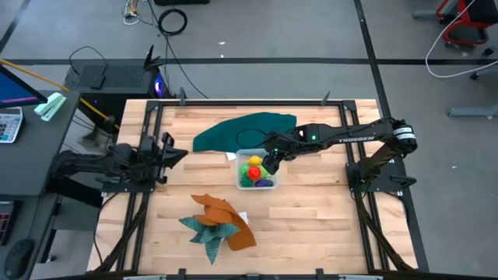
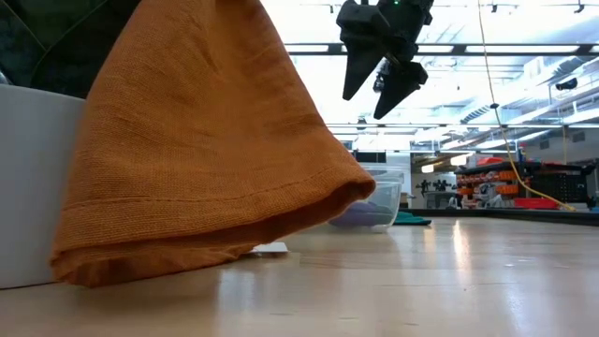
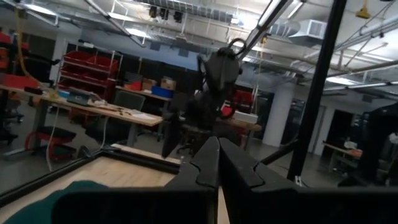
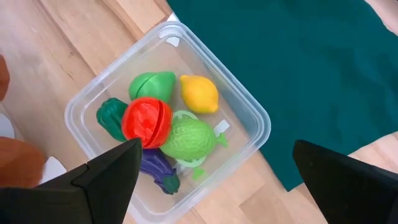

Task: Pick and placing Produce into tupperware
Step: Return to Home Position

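Small toy fruits and vegetables sit in the clear squarish plastic tub at the wooden bench's centre, where the right gripper, empty and spread wide just above, could clip its rim if withdrawn low, while the left gripper waits pinched closed at the left edge.

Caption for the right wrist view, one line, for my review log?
Open right gripper above a clear squarish plastic tub holding red, yellow, purple and green toy produce, beside a dark green cloth.
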